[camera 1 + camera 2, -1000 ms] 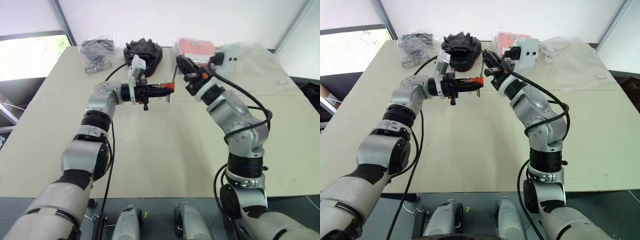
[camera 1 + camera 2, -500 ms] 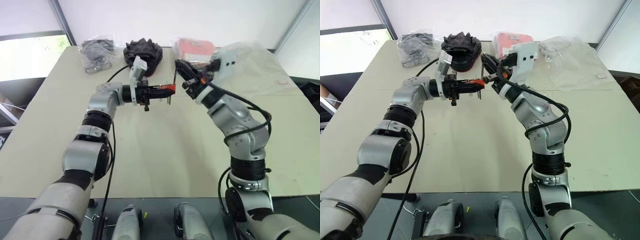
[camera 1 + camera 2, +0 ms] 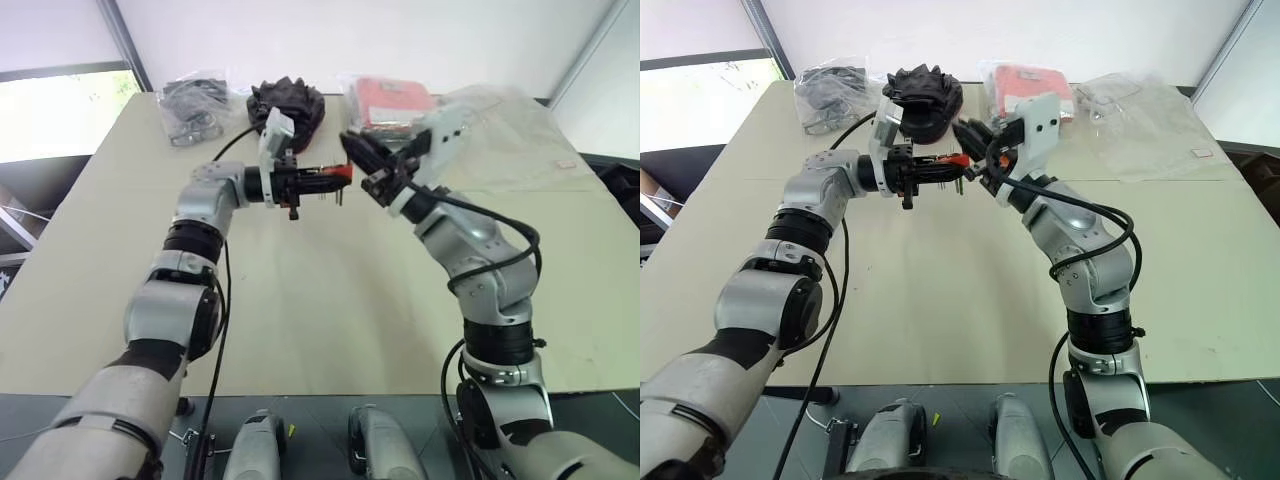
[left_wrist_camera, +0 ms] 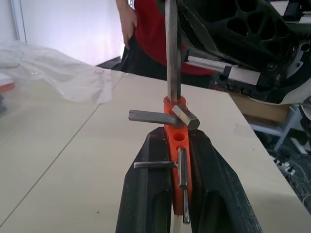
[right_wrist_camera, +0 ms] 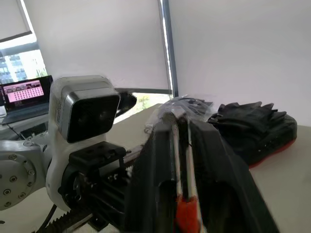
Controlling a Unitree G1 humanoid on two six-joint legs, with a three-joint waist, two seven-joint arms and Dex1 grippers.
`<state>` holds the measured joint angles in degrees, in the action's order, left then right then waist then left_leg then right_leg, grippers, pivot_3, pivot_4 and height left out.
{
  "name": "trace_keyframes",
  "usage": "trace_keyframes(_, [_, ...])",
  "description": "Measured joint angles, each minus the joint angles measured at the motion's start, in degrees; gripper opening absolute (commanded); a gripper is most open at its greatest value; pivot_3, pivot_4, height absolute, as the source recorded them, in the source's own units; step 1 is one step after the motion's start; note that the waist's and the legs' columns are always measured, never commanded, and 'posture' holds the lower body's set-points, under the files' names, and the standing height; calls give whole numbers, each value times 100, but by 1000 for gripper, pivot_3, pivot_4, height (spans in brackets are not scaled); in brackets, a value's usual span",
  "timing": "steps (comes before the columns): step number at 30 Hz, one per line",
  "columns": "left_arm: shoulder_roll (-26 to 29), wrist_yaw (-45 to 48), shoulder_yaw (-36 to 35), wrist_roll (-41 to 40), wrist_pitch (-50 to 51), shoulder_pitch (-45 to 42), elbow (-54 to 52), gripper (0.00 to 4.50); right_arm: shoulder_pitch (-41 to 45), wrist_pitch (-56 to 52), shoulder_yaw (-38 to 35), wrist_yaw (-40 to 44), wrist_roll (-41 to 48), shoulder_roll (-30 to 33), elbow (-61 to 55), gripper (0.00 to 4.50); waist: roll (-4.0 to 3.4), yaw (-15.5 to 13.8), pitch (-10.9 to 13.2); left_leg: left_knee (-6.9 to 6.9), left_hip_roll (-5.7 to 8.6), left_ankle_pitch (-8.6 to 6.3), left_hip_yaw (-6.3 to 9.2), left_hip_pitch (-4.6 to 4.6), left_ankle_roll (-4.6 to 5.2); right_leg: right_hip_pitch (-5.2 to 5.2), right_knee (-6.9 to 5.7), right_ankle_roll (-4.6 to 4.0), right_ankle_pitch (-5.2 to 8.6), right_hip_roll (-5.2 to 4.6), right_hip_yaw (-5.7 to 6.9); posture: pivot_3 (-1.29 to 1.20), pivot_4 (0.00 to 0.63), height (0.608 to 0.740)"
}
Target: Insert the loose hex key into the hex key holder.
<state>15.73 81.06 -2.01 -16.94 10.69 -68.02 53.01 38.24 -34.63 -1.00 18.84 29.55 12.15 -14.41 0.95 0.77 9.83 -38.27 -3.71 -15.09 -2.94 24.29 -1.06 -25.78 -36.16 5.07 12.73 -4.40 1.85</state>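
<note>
Here, near the middle of the frame above the bare counter [image 3: 300, 300], the hex key holder [image 4: 176, 145] is clamped in the shut left hand [image 3: 322, 180]. Just beyond it, the loose hex key [image 4: 171, 48] stands upright in the holder's top hole. The right hand [image 3: 368, 170] sits just beside it; whether the key is gripped cannot be told. If seated shallowly, the key could tip out once released. Bags [image 3: 195, 100] lie farthest, upper frame.

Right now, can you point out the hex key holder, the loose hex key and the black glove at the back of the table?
hex key holder [image 4: 178, 145]: left wrist view, orange block face between the claw fingers.
loose hex key [image 4: 171, 58]: left wrist view, middle of the long upright shaft.
black glove [image 3: 290, 100]: left eye view, centre of the dark heap.
</note>
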Motion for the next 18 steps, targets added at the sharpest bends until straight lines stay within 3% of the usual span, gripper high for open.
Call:
trace_keyframes(4, [-1, -2, 0, -2, -1, 0, -12, 0, -18, -13, 7, 0, -8, 11, 3, 4116, 0, -1, 0, -1, 0, 0, 0, 0, -1, 1, 0, 0, 0, 0, 0, 0, 150, 739])
trace_keyframes(5, [-1, -2, 0, -2, -1, 0, -12, 0, -18, -13, 7, 4, -9, 17, 3, 4460, 0, -1, 0, -1, 0, 0, 0, 0, -1, 1, 0, 0, 0, 0, 0, 0, 150, 739])
trace_keyframes(12, [74, -7, -1, -1, 40, 29, -35, 0, -303, -332, -280, 254, 213, 727, -490, 4460, 0, -17, 0, -1, 1, 0, 0, 1, -1, 1, 2, 0, 0, -2, 0, 0, 150, 739])
trace_keyframes(18, [188, -130, -1, -32, 706, 615, -317, 0, -815, -884, -348, 1045, 575, 1949, -1354, 4460, 0, 1, 0, -1, 1, 0, 0, -7, 0, 4, -1, 0, 0, -2, -1, 0, 150, 739])
